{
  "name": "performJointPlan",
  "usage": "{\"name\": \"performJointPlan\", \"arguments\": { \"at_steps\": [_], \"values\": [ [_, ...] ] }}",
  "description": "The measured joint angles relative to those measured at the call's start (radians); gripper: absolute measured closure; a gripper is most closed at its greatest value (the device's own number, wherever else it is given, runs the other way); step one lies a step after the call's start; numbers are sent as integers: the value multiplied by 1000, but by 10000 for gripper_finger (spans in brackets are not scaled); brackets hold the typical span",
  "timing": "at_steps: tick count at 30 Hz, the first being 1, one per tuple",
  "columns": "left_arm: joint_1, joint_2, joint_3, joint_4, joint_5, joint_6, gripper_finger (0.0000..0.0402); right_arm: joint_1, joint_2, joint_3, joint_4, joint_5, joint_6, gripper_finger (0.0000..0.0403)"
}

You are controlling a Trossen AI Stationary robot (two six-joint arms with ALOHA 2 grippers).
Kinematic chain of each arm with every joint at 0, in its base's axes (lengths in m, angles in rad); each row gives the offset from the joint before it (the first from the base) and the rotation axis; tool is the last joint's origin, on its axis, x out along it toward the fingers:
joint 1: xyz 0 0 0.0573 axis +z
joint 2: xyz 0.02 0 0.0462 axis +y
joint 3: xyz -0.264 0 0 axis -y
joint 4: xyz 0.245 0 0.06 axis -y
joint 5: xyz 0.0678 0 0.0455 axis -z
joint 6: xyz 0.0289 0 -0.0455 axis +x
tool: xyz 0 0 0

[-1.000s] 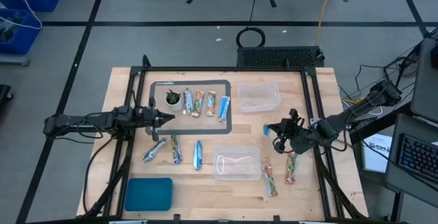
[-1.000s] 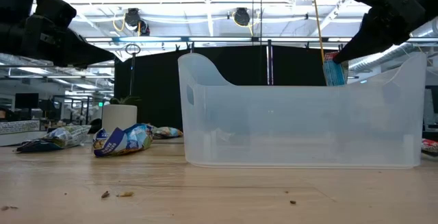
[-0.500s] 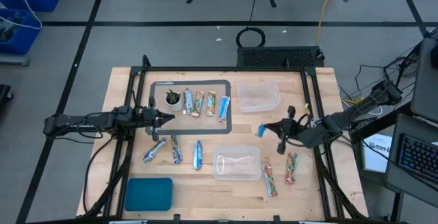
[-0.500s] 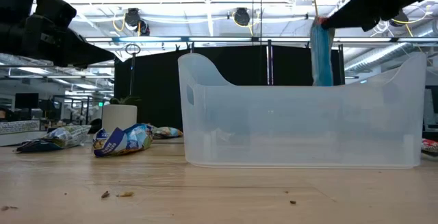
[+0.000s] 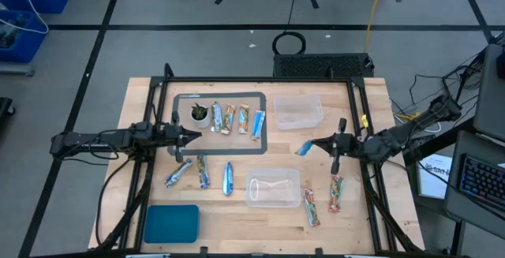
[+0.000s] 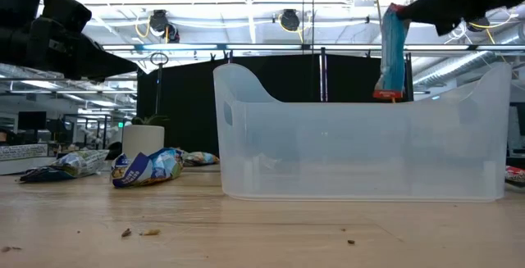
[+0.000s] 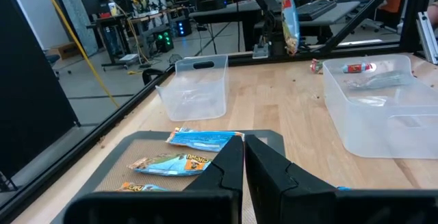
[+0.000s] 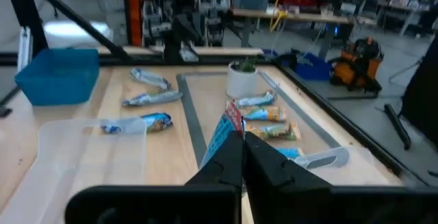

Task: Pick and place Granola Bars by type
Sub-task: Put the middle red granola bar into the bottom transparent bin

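The right gripper (image 5: 309, 145) was clamped on one blue-white wrapped granola bar (image 5: 302, 149), hanging in the air between two clear plastic bins, both apparently empty. The left gripper (image 5: 192, 136) waited shut and empty at nine o'clock. Sorting looked barely begun: the remaining bars lay scattered across the wooden table (image 5: 371, 218).

Granola Bars by position: one blue-white bar (image 5: 303, 148) hangs upright in the air between the two clear bins; four (image 5: 237, 120) lie side by side on the grey mat; three (image 5: 202, 173) toward the table's left front — two (image 5: 324, 200) near its right front edge.
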Motion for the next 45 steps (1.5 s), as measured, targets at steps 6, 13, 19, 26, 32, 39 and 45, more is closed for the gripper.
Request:
{"name": "performJointPlan", "arguments": {
  "at_steps": [6, 13, 19, 26, 32, 39, 45],
  "values": [
    [0, 0, 0, 0, 0, 0, 378, 0, -130, -185, 358, -143, -189, 403],
    [0, 0, 1, 0, 0, 0, 378, -22, -125, -257, 468, -172, -227, 403],
    [0, 0, 1, 0, 0, 0, 378, -68, -108, -257, 513, -323, -236, 403],
    [0, 0, 1, 0, 0, 0, 378, -141, -71, -257, 570, -493, -180, 403],
    [0, 0, 1, 0, 0, 0, 378, -151, 29, -257, 673, -521, -160, 403],
    [0, 0, 1, 0, 0, 0, 378, -151, 164, -257, 822, -573, -137, 403],
    [0, 0, 1, 0, 0, 0, 378, -151, 278, -194, 847, -606, -130, 403]
  ]
}}
